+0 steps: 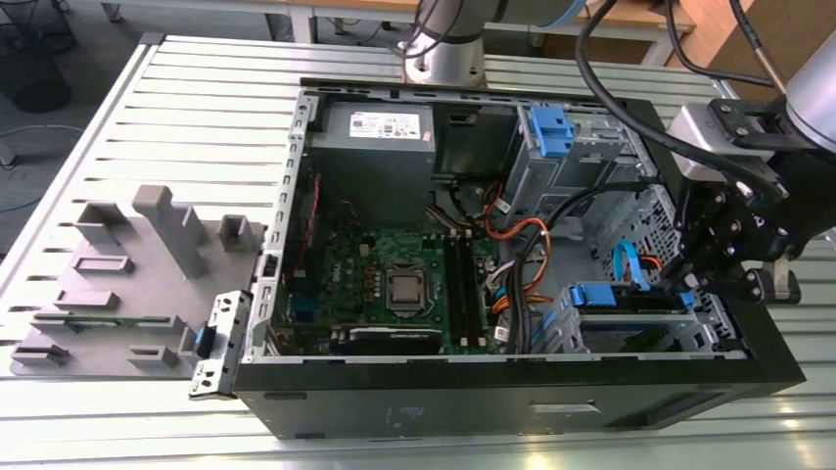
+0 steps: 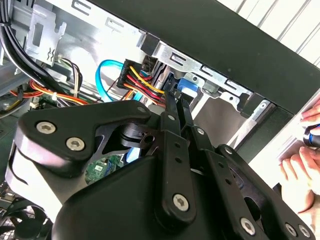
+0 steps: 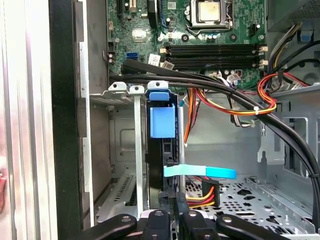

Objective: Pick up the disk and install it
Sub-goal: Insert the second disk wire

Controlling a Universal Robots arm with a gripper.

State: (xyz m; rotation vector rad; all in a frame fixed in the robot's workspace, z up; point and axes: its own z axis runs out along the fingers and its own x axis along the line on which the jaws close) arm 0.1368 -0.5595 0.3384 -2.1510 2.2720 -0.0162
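Most of the disk (image 3: 161, 150) sits hidden inside its bay, the end effector (image 3: 172, 202) pinching its edge.

A pale slatted metal table (image 1: 144, 108) fills the foreground, lit evenly (no hard shadows). Beyond it lie a grey floor (image 1: 33, 137) and wooden furniture (image 1: 784, 39).

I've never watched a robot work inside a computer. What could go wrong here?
The end effector sits at the top of the drive cage, on the disk's edge, close to the light-blue cable and the red-and-yellow wires; it might snag or tug them. A person's hand rests near the case, within the arm's possible path.
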